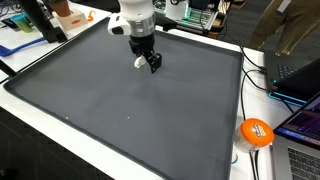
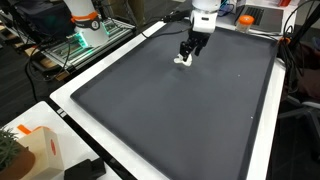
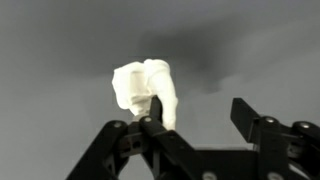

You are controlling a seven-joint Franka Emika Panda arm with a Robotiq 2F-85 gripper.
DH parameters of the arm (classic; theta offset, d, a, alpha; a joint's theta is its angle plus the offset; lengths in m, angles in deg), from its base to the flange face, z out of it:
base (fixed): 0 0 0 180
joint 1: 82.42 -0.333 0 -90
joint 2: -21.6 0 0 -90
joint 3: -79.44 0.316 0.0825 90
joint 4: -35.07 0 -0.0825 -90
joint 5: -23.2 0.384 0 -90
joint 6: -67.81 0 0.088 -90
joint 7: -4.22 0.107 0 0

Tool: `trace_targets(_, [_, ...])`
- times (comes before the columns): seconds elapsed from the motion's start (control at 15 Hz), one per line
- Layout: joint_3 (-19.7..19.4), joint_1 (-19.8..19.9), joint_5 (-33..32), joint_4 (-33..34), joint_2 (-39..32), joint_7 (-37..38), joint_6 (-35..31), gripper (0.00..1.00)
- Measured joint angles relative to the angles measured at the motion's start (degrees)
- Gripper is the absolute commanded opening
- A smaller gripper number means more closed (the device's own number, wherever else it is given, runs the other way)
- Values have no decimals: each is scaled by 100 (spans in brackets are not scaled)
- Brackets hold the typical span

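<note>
A small white lumpy object [image 3: 140,85] clings to one of my fingertips above the dark grey mat [image 1: 120,115] near its far edge. My gripper [image 3: 200,110] hangs low over the mat with its jaws apart. The white object sits on the tip of one finger [image 3: 155,110], partly on its inner side. The rest of the gap between the fingers holds only bare mat. In both exterior views the black gripper [image 1: 150,62] [image 2: 188,54] points down with the white object [image 1: 139,62] [image 2: 182,59] on a fingertip above the mat [image 2: 180,115].
An orange round object [image 1: 256,132] and a laptop [image 1: 300,75] with cables sit past one edge of the mat. A white and orange box [image 2: 35,150] stands by a near corner. Equipment with green lights [image 2: 85,45] stands behind the table.
</note>
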Motion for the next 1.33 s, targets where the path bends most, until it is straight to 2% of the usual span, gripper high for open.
trace_targets(0.33, [172, 84, 493, 3, 26, -374, 265, 100])
trace_targets(0.67, [547, 422, 1478, 25, 7, -1368, 441, 100])
trace_targets(1.13, [508, 445, 1451, 193, -336, -1371, 454, 100])
trace_targets(1.33, [272, 214, 862, 243, -379, -973, 370, 100])
